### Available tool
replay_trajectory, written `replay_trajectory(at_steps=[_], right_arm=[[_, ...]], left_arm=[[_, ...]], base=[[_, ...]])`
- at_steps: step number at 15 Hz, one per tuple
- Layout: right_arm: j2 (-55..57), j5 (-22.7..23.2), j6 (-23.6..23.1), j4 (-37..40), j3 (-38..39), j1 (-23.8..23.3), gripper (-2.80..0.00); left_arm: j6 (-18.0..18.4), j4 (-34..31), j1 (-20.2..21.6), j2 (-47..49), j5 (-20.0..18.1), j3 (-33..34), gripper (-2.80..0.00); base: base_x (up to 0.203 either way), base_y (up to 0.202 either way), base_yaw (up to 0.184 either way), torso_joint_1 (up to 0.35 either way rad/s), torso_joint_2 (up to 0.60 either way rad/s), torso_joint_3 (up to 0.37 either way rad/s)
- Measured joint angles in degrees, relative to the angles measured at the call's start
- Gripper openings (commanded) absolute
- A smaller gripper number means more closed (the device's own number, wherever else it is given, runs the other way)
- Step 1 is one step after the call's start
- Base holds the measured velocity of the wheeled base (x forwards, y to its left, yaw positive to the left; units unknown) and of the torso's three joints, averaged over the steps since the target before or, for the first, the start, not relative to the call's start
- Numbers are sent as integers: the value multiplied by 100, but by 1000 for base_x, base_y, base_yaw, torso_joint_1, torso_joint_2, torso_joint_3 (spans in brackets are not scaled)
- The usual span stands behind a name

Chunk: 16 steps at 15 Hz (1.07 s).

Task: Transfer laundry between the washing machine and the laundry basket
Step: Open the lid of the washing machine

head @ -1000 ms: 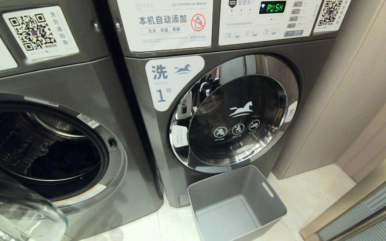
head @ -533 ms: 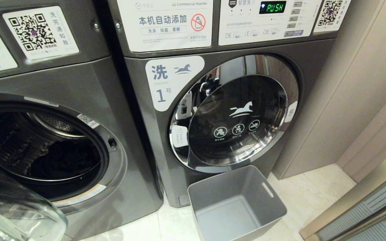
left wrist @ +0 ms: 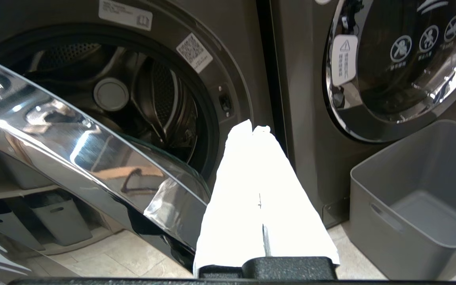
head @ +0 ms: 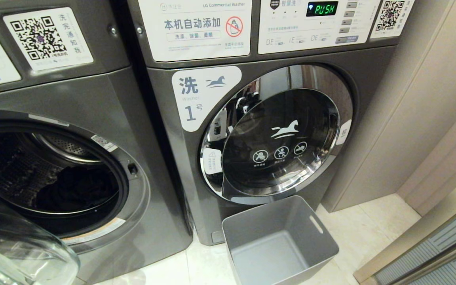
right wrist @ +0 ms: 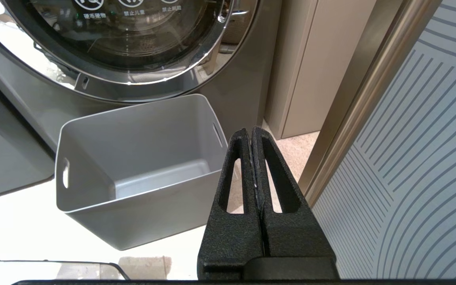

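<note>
Wrist views: left end effector [left wrist: 256, 128] closed, empty; right end effector [right wrist: 250, 132] closed, empty.

Pale tiled floor [head: 374, 225] underfoot, glossy. A beige cabinet panel [head: 418, 103] stands just right of the machines. A patterned blue-grey panel [right wrist: 418, 158] with curved stripes sits in a bronze frame [right wrist: 366, 95], possibly a sliding door. QR-code stickers [head: 40, 37] up top.

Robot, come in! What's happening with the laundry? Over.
Left gripper and right gripper shut, empty. Dark laundry in the open washer; basket empty. Open door beside left gripper.
</note>
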<state>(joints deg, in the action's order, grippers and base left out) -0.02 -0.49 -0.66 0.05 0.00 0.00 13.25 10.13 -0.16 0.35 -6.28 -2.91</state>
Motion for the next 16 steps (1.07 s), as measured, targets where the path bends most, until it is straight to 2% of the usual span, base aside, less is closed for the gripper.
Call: replay_trajectory(at_steps=[6,9,14,16], right_arm=[[0,0,2,-1,0,0,-280],[-1,0,1,0,0,0,-280],[0,-2,4,-2,0,0,-280],[0,2,0,-2,0,0,-280]], left_arm=[[89,227,-2,-33,-62,224,-280],[88,328,-2,-33,-409,275,-280],[-428,95,-2,-35,-430,288,-280],[-450,65,-2,-35,-449,291,-280]], base=[[0,0,0,0,0,0],[0,0,0,0,0,0],[0,0,0,0,0,0],[0,0,0,0,0,0]])
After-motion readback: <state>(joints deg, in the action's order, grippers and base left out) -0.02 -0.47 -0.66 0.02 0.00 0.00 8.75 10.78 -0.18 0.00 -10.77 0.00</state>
